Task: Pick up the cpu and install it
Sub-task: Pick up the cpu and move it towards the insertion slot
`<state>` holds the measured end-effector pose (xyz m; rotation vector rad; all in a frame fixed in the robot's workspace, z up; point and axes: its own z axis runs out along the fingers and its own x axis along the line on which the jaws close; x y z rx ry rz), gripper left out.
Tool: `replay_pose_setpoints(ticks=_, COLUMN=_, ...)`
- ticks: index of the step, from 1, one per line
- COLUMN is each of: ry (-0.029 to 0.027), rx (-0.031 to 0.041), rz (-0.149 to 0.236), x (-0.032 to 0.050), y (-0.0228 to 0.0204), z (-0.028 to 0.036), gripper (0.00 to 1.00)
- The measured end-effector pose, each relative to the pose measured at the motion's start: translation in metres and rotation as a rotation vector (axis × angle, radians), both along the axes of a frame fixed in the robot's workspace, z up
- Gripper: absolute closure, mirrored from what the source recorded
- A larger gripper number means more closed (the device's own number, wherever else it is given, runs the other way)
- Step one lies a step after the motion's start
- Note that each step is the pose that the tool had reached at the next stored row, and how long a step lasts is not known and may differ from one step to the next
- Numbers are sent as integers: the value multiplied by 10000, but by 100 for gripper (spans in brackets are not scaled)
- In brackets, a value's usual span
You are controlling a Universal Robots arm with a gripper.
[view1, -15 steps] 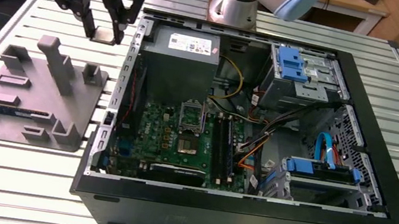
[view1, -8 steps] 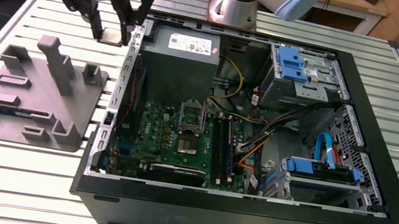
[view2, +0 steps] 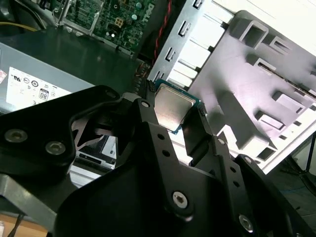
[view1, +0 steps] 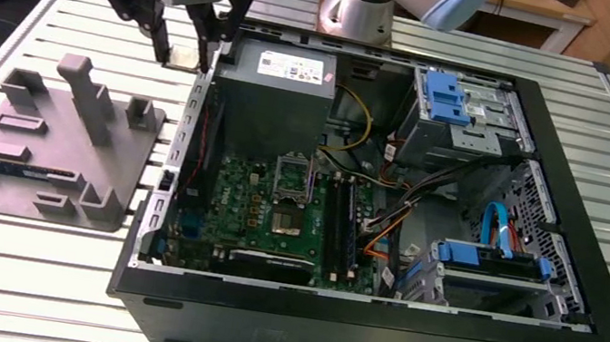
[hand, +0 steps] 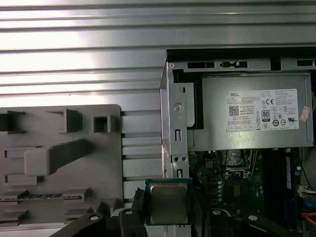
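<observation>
My gripper (view1: 184,58) is shut on the cpu (view1: 186,55), a small square chip with a silvery top and a greenish rim, pinched by its edges between two black fingers. It hangs above the table slats beside the open computer case (view1: 378,330), at that case's wall on the exterior view's left. Both wrist views show the cpu (view2: 173,106) (hand: 169,201) held flat in the gripper (view2: 174,104) (hand: 169,205). The motherboard (view1: 261,215) lies inside the case, its cpu socket (view1: 291,196) standing open with the metal frame lifted.
A grey moulded fixture tray (view1: 52,140) lies on the slatted table at the exterior view's left, with a memory stick (hand: 37,196) in one slot. The grey power supply (view1: 278,70) sits just inside the case wall. Cables and blue drive bays (view1: 463,104) fill the case's other half.
</observation>
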<state>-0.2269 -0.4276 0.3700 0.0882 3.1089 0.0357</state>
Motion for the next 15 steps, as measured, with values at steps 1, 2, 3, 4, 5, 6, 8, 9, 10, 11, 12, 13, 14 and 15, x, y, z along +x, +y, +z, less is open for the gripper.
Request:
replay_pose_setpoints(ticks=1, ry=0, rx=0, rz=0, x=13, y=0, z=0, gripper=53)
replay_pose_setpoints(ticks=2, ry=1, rx=0, rz=-1, x=27, y=0, z=0, gripper=53)
replay_pose_setpoints(ticks=3, ry=0, rx=0, rz=0, x=40, y=0, z=0, gripper=53)
replay_pose_setpoints(ticks=4, ry=1, rx=0, rz=0, x=54, y=0, z=0, gripper=53)
replay_pose_setpoints(ticks=5, ry=1, rx=0, rz=0, x=69, y=0, z=0, gripper=53)
replay_pose_setpoints(ticks=6, ry=1, rx=-1, rz=0, x=83, y=0, z=0, gripper=53)
replay_pose_setpoints(ticks=8, ry=0, rx=0, rz=0, x=111, y=0, z=-1, gripper=53)
replay_pose_setpoints(ticks=9, ry=1, rx=0, rz=0, x=123, y=0, z=-1, gripper=53)
replay_pose_setpoints(ticks=10, ry=1, rx=0, rz=0, x=134, y=0, z=-1, gripper=53)
replay_pose_setpoints(ticks=11, ry=0, rx=0, rz=-1, x=145, y=0, z=-1, gripper=53)
replay_pose_setpoints(ticks=12, ry=0, rx=0, rz=0, x=157, y=0, z=-2, gripper=53)
replay_pose_setpoints(ticks=13, ry=0, rx=0, rz=0, x=168, y=0, z=-2, gripper=53)
replay_pose_setpoints(ticks=14, ry=0, rx=0, rz=0, x=179, y=0, z=-2, gripper=53)
replay_pose_setpoints(ticks=15, ry=1, rx=0, rz=0, x=191, y=0, z=-2, gripper=53)
